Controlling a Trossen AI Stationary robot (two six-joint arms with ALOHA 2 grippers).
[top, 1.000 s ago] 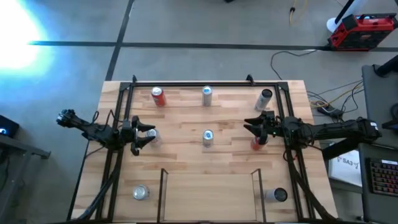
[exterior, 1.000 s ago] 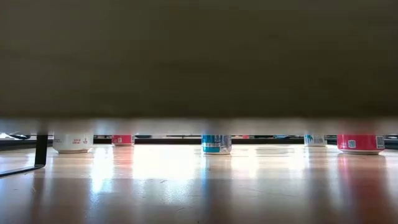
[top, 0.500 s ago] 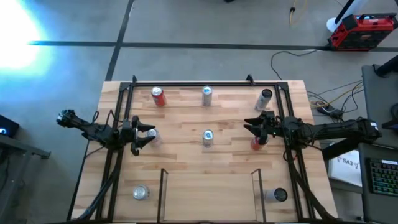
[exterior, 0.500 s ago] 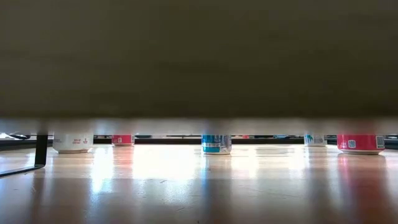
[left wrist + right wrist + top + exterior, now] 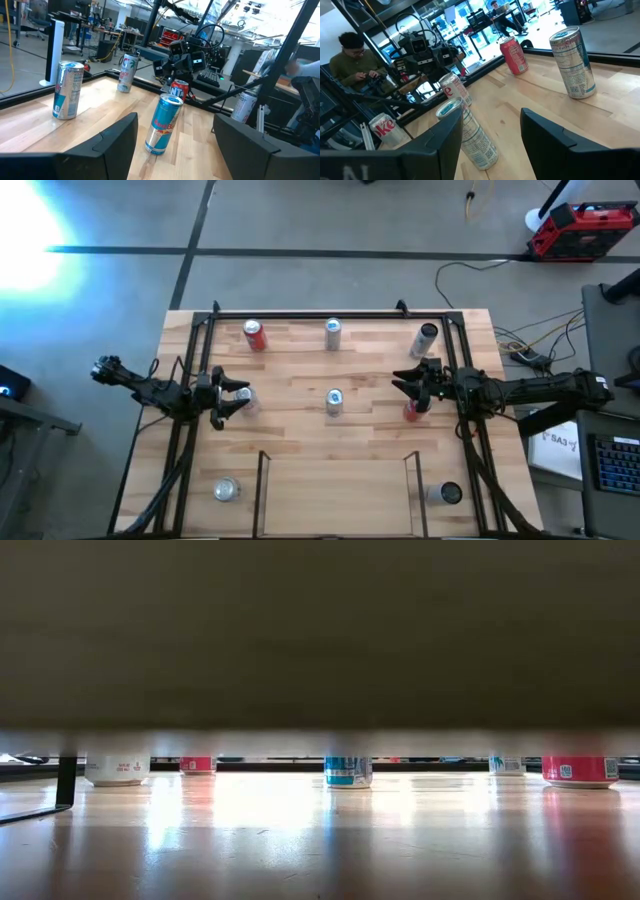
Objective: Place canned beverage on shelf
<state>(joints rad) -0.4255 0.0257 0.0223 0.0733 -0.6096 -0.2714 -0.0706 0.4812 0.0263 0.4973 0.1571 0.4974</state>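
Observation:
Several drink cans stand upright on their bases on the wood table. A blue can (image 5: 334,401) stands at the middle and shows in both wrist views (image 5: 162,124) (image 5: 470,134). My left gripper (image 5: 243,400) is open above a white can (image 5: 246,396) at the table's left. My right gripper (image 5: 399,385) is open above a red can (image 5: 412,411) at the right. The shelf (image 5: 335,500), a wood floor between two short black rails, lies at the near edge with no can in it.
At the far edge stand a red can (image 5: 254,335), a silver can (image 5: 333,332) and a dark can (image 5: 427,337). Outside the shelf rails stand a silver can (image 5: 226,489) and a dark-topped can (image 5: 447,494). A black frame (image 5: 300,313) rims the table. A person (image 5: 352,60) sits beyond it.

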